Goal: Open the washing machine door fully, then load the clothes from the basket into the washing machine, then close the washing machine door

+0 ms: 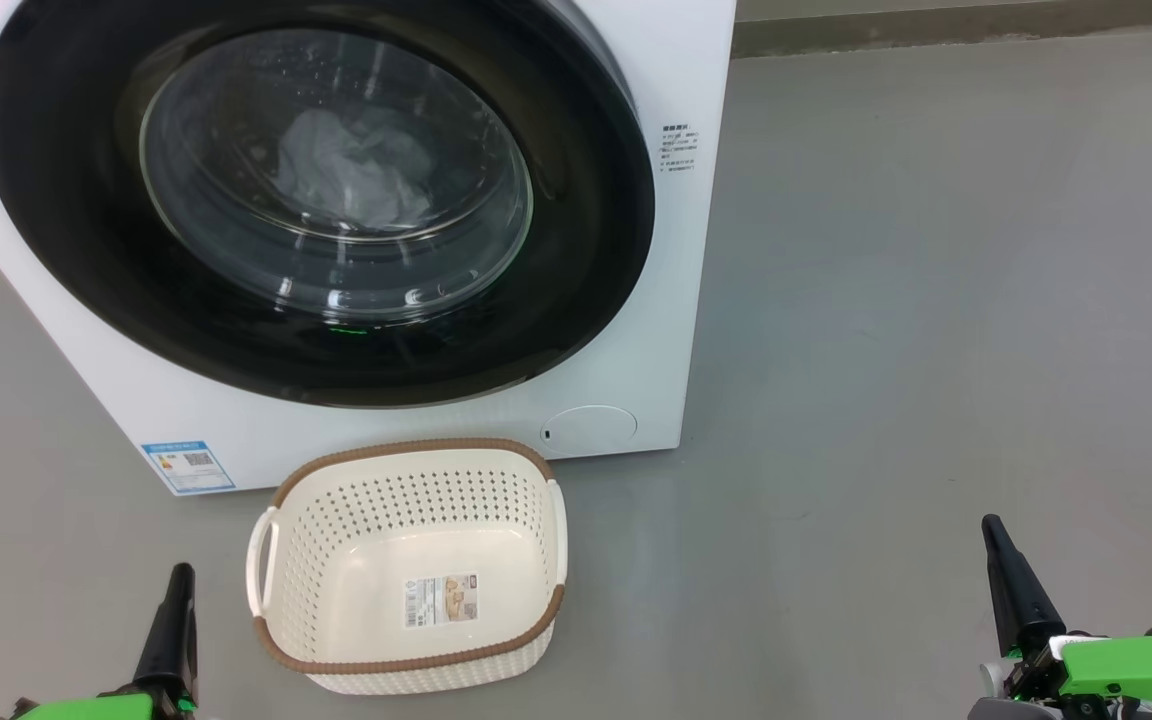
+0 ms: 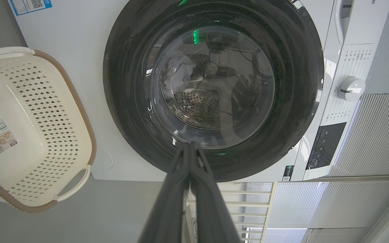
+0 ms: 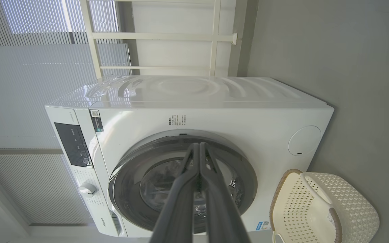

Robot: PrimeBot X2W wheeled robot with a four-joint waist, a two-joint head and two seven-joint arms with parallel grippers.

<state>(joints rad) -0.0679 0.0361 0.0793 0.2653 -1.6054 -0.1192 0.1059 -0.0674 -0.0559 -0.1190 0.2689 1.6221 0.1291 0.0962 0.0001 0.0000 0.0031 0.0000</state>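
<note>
Though the washing machine door looks shut against the front of the washing machine, whether its catch has truly taken is not something these views settle, and that is the main risk: a door only pushed to could swing out again. The clothes lie inside the drum as a pale crumpled bundle behind the glass, toward the back. No fabric appears at the dark rim, yet a fold trapped in the seal would be hidden there and would keep the door from closing tight. The basket stands empty on the floor, just before the machine's lower front edge, below the door and between the blue label and the round filter cover. By that layout the loading and the closing seem done. The left jaws are pressed together and hold nothing, low at the near left, just beside the basket's left handle; the right jaws are likewise pressed together and empty, well apart at the near right. A careless forward sweep of the left arm could knock the light basket against the machine.
</note>
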